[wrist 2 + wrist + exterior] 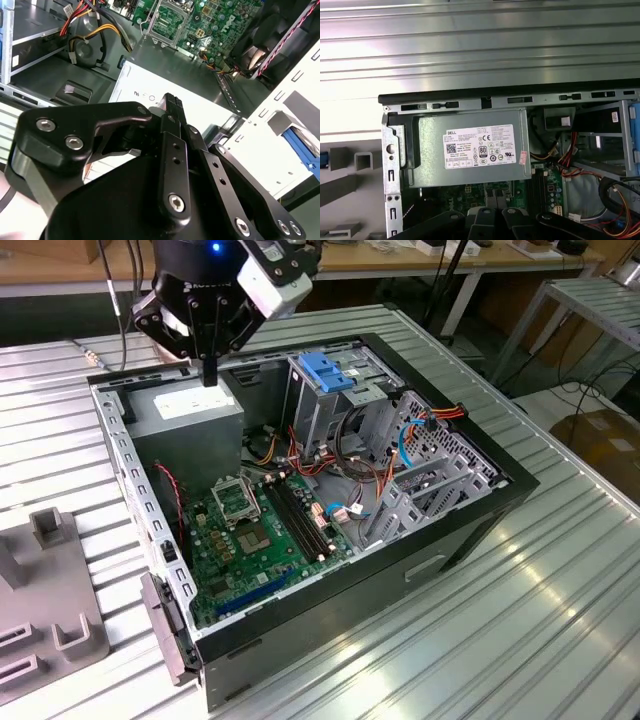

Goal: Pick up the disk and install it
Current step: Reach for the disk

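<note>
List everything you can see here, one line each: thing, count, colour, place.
Table: one, silver ribbed metal, under everything.
Computer case: one, black, open, on the table.
Power supply: one, grey with a white label, in the case corner toward the exterior view's left.
Motherboard: one, green, on the case floor.
Drive cage: one, grey, inside the case beside the power supply.
Latch: one, blue, atop the drive cage.
Cables: several, red, orange and blue, around the cage.
Fixture: one, grey, on the table at the exterior view's left.
Tool: one, black, shut and empty, just above the power supply.
</note>
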